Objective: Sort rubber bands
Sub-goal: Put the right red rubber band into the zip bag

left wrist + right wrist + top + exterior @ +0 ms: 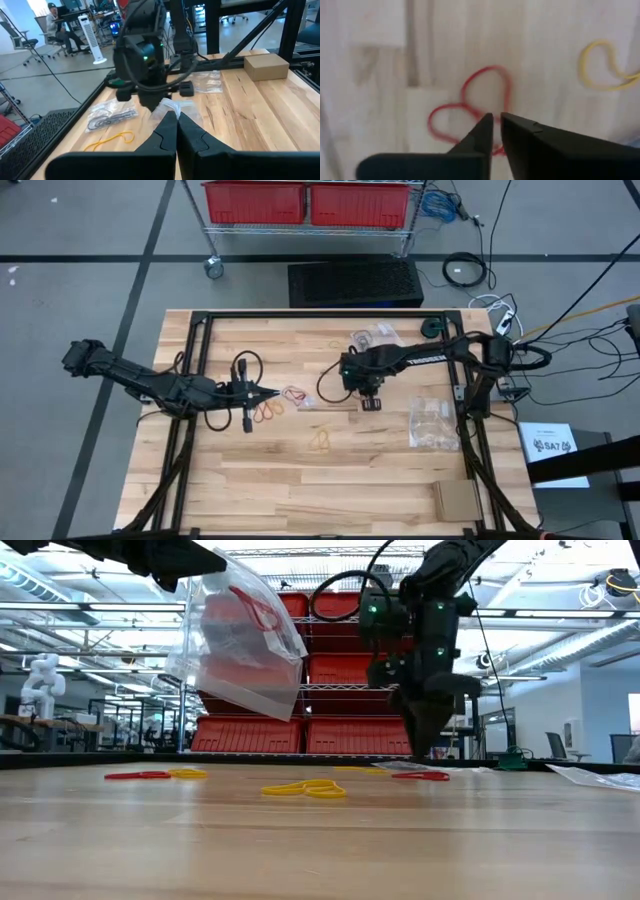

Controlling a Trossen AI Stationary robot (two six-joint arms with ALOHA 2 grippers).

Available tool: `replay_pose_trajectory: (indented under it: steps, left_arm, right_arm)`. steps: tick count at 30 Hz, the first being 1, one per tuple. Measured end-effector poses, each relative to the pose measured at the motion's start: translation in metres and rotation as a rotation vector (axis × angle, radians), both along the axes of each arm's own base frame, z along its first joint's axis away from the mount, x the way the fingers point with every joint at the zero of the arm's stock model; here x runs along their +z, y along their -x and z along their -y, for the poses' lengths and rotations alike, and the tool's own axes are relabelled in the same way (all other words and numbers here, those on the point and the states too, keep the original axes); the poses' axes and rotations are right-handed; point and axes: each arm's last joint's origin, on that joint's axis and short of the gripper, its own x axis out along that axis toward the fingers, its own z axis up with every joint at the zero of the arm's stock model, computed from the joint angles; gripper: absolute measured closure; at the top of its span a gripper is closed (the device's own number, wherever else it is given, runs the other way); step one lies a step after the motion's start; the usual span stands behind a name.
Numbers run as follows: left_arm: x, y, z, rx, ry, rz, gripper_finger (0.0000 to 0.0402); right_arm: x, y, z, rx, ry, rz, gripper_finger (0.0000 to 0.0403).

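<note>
My right gripper (496, 121), jaws a narrow slit, points down over a red band (470, 112) at frame centre. Misjudge the drop and the fingers pinch bare table (400, 480). My left gripper (176, 125), upper left, clamps a bag (245, 635).

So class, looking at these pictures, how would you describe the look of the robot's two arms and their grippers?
Both arms are dark, almost black, jointed segments with thick black cables looping alongside. The right arm carries white lettering on one link and a small green light near its wrist. The left gripper and the right gripper each end in two matte black, tapered, wedge-shaped fingers.
</note>
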Motion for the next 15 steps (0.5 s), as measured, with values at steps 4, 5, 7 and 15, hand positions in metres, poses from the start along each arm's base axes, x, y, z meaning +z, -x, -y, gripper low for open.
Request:
replay_pose_trajectory:
  steps: [4, 5, 7, 15]
  left_arm:
    - [0.000, 0.000, 0.000, 0.000, -0.001, -0.003, 0.0402]
    - [0.000, 0.000, 0.000, 0.000, -0.001, -0.003, 0.0402]
    - [0.000, 0.000, 0.000, -0.001, -0.001, -0.003, 0.0402]
    - [-0.001, 0.000, 0.000, -0.006, -0.002, -0.009, 0.0402]
  right_arm:
    - [0.000, 0.004, -0.013, 0.042, 0.012, -0.069, 0.0306]
    - [0.000, 0.005, -0.017, 0.067, 0.036, -0.093, 0.0290]
    - [0.000, 0.007, -0.026, 0.129, 0.101, -0.127, 0.0258]
    - [-0.014, 0.010, -0.043, 0.269, 0.285, -0.135, 0.0180]
